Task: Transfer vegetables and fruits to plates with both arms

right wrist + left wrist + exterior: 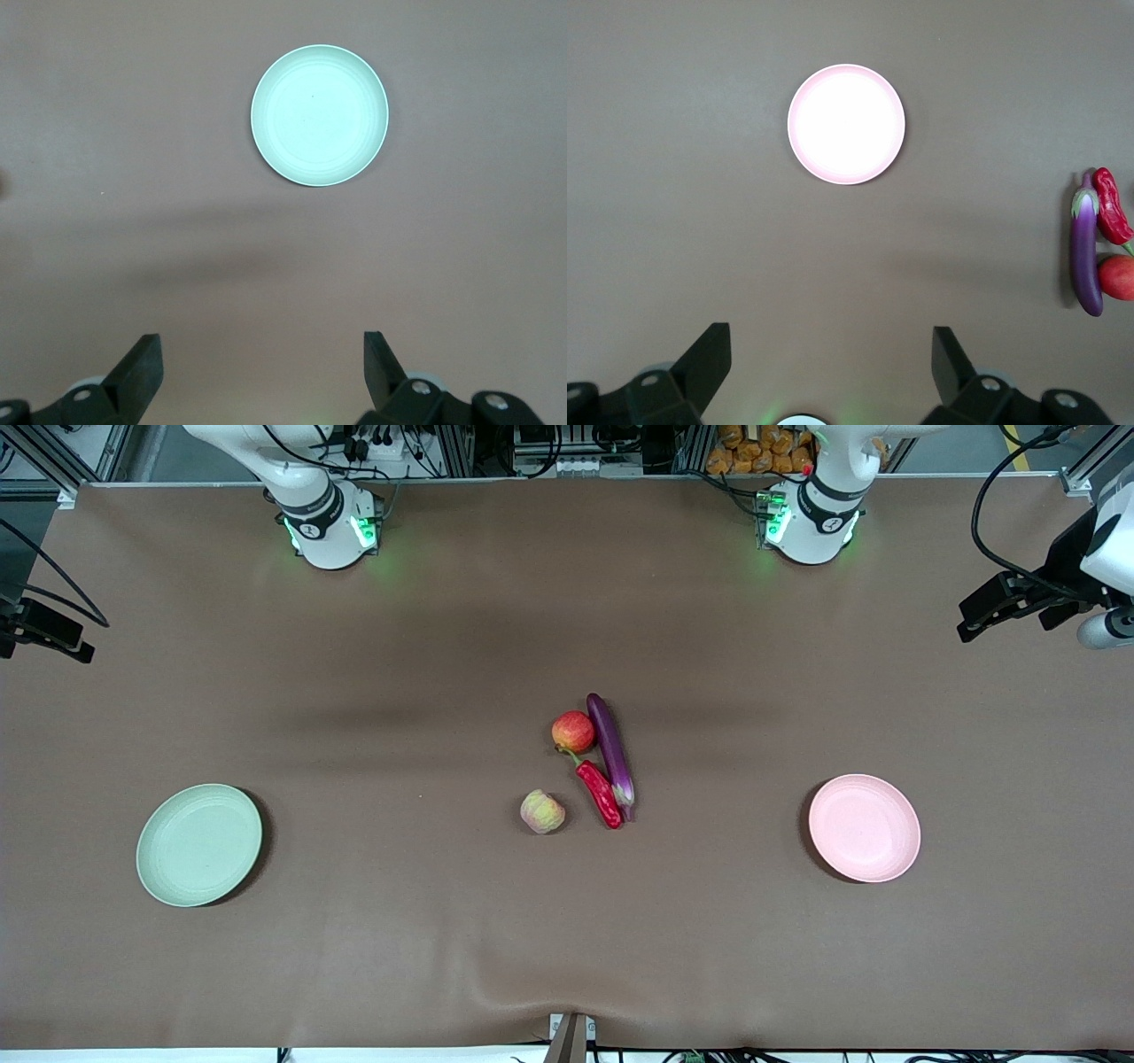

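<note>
Eggplant lies well apart from both wide-open end effectors.

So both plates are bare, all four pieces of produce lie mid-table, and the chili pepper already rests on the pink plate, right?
Not quite. The chili pepper is not on the pink plate; it lies mid-table between the eggplant and the ribbed fruit, its stem by the apple. The front view shows this. The green plate is bare too.

From my station, both arms cut off above their bases in the front view, apple clipped by the left wrist view's edge, pink plate washed out white, ribbed fruit's surface too small to read.
</note>
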Controlling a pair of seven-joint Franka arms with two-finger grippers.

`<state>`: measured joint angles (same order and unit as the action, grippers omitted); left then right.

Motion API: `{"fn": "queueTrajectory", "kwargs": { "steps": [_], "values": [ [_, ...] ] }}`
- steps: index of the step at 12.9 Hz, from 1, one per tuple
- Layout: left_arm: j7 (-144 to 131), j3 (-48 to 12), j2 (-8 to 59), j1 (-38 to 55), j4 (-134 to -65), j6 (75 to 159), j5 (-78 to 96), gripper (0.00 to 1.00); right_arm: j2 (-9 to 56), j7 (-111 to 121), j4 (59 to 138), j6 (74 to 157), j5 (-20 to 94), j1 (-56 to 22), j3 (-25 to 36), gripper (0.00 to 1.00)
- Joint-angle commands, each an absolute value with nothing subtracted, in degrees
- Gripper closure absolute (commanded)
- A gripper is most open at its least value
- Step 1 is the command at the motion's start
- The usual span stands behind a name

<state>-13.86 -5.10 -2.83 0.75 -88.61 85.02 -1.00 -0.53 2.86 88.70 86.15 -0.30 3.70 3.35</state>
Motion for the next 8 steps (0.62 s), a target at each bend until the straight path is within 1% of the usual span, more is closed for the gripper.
{"fn": "queueTrajectory", "kwargs": {
  "steps": [1, 6, 8],
  "values": [
    [-13.7, -5.2, -1.8, 1.4, -87.0, 83.7, -2.2, 0.0, 0.3, 2.4, 87.1, 85.0, 0.9, 4.3, 3.1, 0.0],
    [-14.1, -5.3, -1.4, 1.8, -87.3, 83.8, -2.1, 0.0, 0.2, 2.5, 87.1, 84.5, 1.3, 4.2, 3.1, 0.0],
    [-14.7, -6.4, 0.3, 3.0, -87.3, 84.5, -1.8, 0.0, 0.2, 2.3, 87.1, 84.4, 1.6, 4.1, 3.1, 0.0]
  ]
}}
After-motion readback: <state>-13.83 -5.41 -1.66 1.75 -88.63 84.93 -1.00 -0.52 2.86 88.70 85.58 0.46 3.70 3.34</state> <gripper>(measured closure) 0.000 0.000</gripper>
